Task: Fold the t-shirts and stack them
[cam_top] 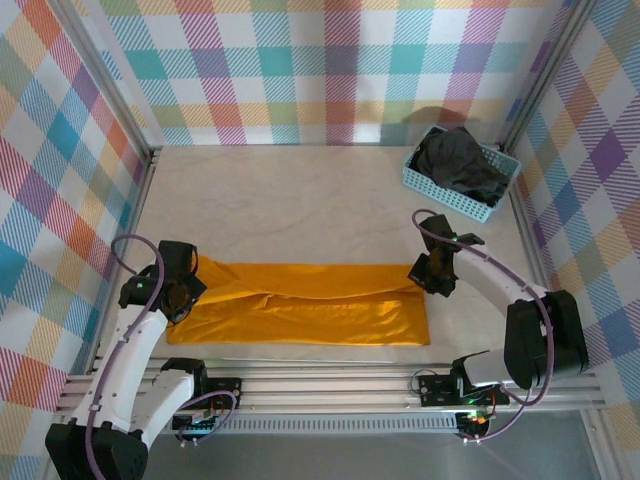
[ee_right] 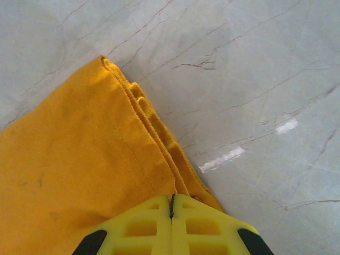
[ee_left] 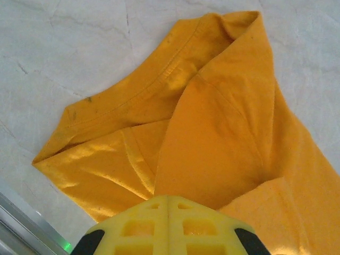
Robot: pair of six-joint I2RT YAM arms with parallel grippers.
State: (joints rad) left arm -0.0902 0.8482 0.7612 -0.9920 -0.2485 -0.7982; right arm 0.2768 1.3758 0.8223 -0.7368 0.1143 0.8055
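Orange-yellow t-shirt (cam_top: 310, 305) lies on the bench (cam_top: 300, 200) near the front edge, seen from above as a long flat strip doubled lengthwise. The left fingers (cam_top: 180, 290) sit at its left end and the right fingers (cam_top: 432, 272) at its right end. The charcoal t-shirt (cam_top: 455, 160) is bunched in the basket (cam_top: 450, 200) at the far right corner, well apart. By my reading, the first shirt's lengthwise fold is made and the crosswise fold is in hand. The next move calls for carrying one end over the other without dragging the layers askew.

From the left wrist, the left fingers (ee_left: 138, 228) are pressed together over the orange-yellow t-shirt (ee_left: 223, 138) just below the collar (ee_left: 143, 87). Whether cloth is caught between them I cannot tell.

From the right wrist, the right fingers (ee_right: 143, 228) are likewise pressed together, their seam meeting the layered hem (ee_right: 149, 122) of the orange-yellow t-shirt (ee_right: 69, 170). The cloth lies flat, so a pinch is possible but not certain.
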